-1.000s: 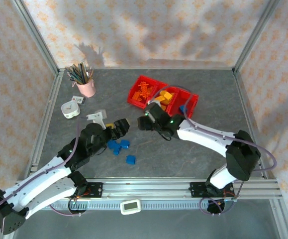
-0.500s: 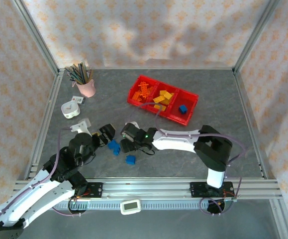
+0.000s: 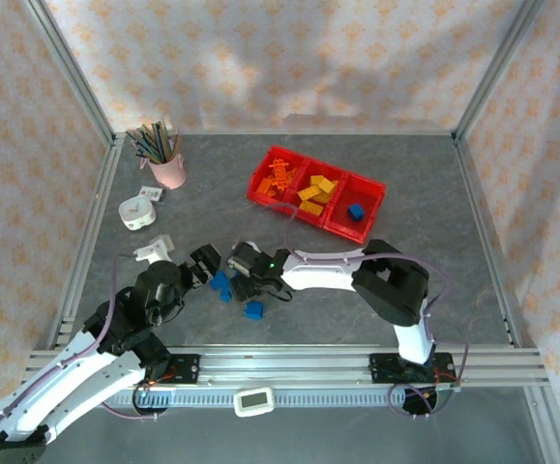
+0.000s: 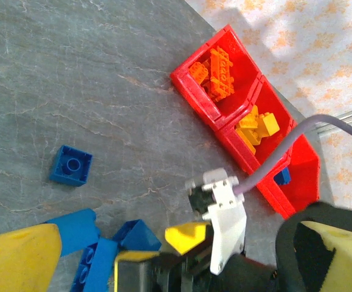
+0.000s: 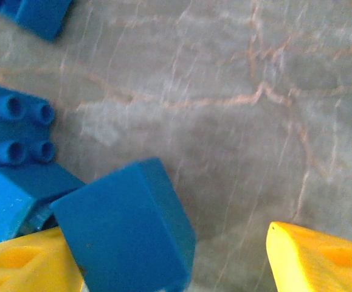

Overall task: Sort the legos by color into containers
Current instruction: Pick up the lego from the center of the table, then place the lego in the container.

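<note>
Evidently a blue pick-up is in hand. In the top view, the right gripper is lowered onto the cluster of blue legos on the table, well apart from the containers, where orange and yellow bricks are sorted and one blue brick lies in the end bin; the left gripper is held just beside the same cluster. In the left wrist view, its yellow fingers are spread wide with nothing clamped, and a lone blue brick is seen further out. In the right wrist view, a blue brick is found between parted jaws, pressed against one fingertip, with a gap left to the other. Next, the jaws must be closed squarely on that brick alone, which would then be lifted to the blue bin.
</note>
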You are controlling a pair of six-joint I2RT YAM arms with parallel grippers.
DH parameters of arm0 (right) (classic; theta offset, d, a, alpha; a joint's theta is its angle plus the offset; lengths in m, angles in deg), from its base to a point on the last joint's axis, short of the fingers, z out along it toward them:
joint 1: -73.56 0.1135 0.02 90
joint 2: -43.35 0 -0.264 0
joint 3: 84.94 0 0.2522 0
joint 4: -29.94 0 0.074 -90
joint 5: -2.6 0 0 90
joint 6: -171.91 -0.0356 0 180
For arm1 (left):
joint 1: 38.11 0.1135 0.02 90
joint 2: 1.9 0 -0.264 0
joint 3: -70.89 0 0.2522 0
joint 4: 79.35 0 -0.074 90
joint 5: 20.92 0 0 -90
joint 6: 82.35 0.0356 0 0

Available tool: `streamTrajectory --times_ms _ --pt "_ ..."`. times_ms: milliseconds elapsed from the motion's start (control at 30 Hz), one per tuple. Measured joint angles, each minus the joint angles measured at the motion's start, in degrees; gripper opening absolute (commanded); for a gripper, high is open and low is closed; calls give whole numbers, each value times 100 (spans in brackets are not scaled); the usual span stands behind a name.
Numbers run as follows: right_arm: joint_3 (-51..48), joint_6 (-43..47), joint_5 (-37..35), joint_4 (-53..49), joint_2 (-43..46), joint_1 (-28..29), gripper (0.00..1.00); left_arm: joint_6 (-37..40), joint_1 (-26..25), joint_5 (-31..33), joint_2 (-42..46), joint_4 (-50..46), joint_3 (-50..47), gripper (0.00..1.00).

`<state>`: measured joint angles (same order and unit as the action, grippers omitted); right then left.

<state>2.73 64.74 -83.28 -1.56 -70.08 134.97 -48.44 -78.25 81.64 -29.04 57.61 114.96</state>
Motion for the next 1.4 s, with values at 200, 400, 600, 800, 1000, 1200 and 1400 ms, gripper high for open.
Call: streamTrajectory --times_ms 200,400,600,800,1000,1200,1400 --pt "278 262 -28 -74 -236 -146 64 -17 0 37 -26 -4 0 99" --pt "498 470 -157 -380 -365 -153 48 -92 0 122 -20 -7 0 99" --pt "522 533 -214 -470 -378 -201 35 -92 0 188 -20 -7 0 99" --pt "507 479 -122 -468 -332 -249 28 -87 0 186 -22 7 0 99" --pt "149 282 48 -81 -2 -398 26 2 0 133 -162 153 0 99" --pt "-483 -7 -127 -70 1158 -793 26 363 0 -267 -879 658 107 99" --pt "-914 -201 -511 -188 2354 -1840 29 822 0 -903 -1963 1493 520 99"
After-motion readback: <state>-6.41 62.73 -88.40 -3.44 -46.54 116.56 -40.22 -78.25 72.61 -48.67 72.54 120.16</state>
